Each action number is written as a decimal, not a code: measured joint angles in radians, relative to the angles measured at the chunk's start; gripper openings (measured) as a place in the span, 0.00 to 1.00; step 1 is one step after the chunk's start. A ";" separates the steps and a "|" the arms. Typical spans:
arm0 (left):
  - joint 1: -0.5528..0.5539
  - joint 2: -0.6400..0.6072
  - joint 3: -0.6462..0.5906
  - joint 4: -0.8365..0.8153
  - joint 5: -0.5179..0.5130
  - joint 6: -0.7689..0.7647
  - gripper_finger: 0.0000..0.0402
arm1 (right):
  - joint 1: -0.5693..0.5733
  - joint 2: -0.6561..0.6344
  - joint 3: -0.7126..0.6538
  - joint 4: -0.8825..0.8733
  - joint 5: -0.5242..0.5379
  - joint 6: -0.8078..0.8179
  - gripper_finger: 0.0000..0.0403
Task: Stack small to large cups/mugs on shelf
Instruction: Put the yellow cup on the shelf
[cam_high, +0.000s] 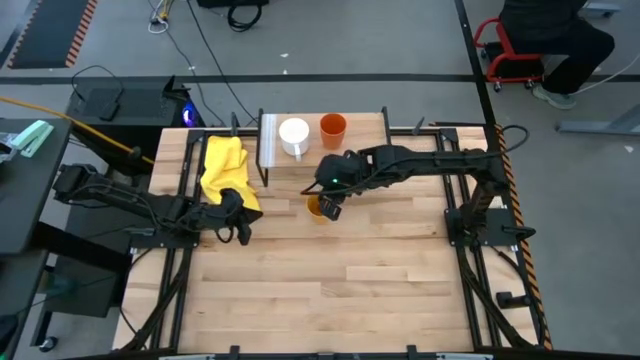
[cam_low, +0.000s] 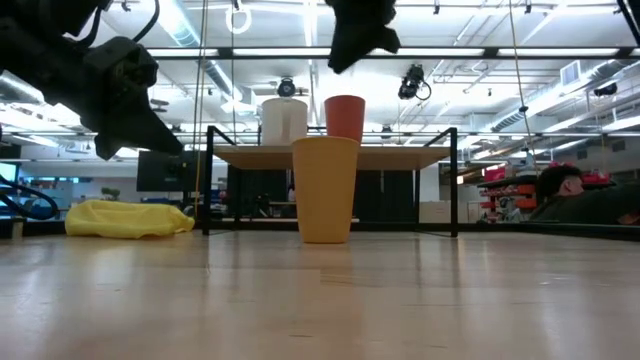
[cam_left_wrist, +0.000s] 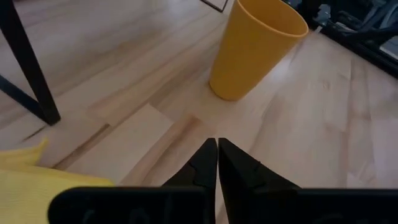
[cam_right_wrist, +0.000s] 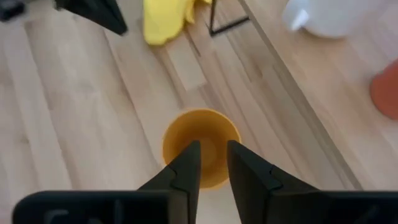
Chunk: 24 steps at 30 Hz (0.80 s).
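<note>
The wooden tabletop (cam_high: 370, 270) carries the shelf (cam_high: 375, 152), a yellow-orange cup (cam_high: 317, 207) just before it, and a yellow cloth (cam_high: 226, 170) beside the shelf.

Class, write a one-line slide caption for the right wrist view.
Right gripper poised above the upright yellow-orange cup on the tabletop, jaws slightly apart, shelf with white mug beyond.

Robotics lab, concrete floor (cam_high: 380, 40), floor cables (cam_high: 215, 40), ceiling strip lights (cam_low: 560, 50)
</note>
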 joint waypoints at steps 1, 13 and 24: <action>0.000 0.000 0.000 0.000 -0.002 0.002 0.05 | -0.006 0.003 0.000 -0.017 -0.003 0.007 0.22; 0.000 0.001 0.000 -0.007 -0.031 0.010 0.05 | -0.044 0.072 -0.006 -0.095 0.030 0.005 0.22; 0.000 0.001 0.000 -0.009 -0.031 0.024 0.04 | -0.041 0.110 -0.007 -0.096 0.032 0.022 0.22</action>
